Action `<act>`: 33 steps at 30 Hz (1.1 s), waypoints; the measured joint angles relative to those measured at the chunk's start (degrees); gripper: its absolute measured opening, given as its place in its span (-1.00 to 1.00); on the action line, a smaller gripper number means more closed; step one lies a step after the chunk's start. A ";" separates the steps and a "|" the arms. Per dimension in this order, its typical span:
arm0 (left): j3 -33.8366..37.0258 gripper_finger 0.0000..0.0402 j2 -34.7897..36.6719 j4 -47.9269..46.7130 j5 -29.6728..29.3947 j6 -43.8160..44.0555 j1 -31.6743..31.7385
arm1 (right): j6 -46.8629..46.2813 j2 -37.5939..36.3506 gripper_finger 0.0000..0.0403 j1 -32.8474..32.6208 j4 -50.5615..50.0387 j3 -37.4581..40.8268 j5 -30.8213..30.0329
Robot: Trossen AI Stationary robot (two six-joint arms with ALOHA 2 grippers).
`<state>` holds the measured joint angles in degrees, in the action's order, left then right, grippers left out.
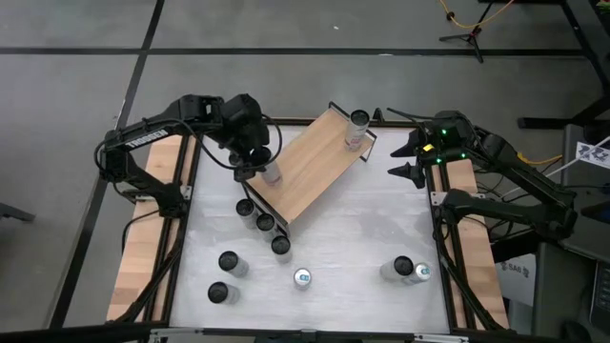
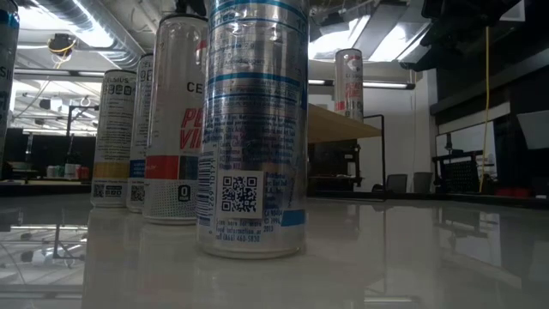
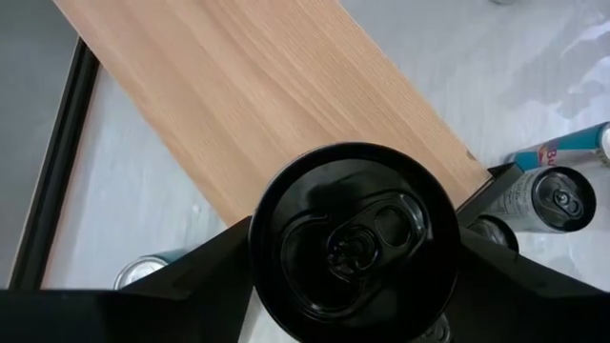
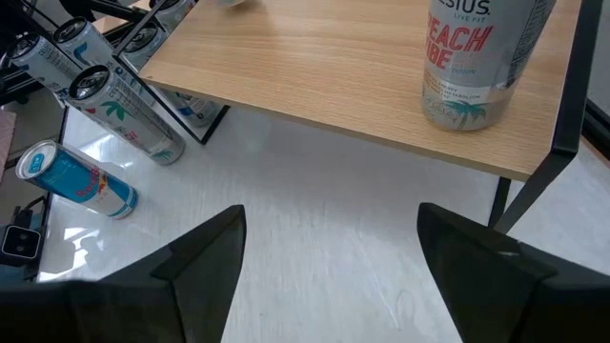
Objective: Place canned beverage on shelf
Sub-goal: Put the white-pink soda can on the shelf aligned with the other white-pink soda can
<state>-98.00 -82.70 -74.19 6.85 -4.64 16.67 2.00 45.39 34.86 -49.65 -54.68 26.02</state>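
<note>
- The can you are placing stands between the fingers of the left hand, over the near-left end of the shelf. In the left wrist view its black top fills the gap between the two fingers, which sit against its sides; whether its base already rests on the board I cannot tell.
- Make sure the base sits flat on the wood before you spread the fingers fully, since this end lies close to the board's edge.
- Open evenly and lift straight up, so neither finger drags the can over.
- Mind the row of cans on the counter just beside that end.
- Another can stands upright at the shelf's far end, well apart.
- The right hand waits, fingers spread and empty, at the right of the shelf.
</note>
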 joint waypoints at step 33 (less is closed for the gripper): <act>0.00 0.52 -0.02 0.62 -0.33 -0.44 0.01 | -0.02 0.02 0.51 0.01 0.02 0.00 0.00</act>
<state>-98.00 -82.72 -73.57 6.52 -5.08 16.67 1.98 45.40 34.87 -49.63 -54.68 26.02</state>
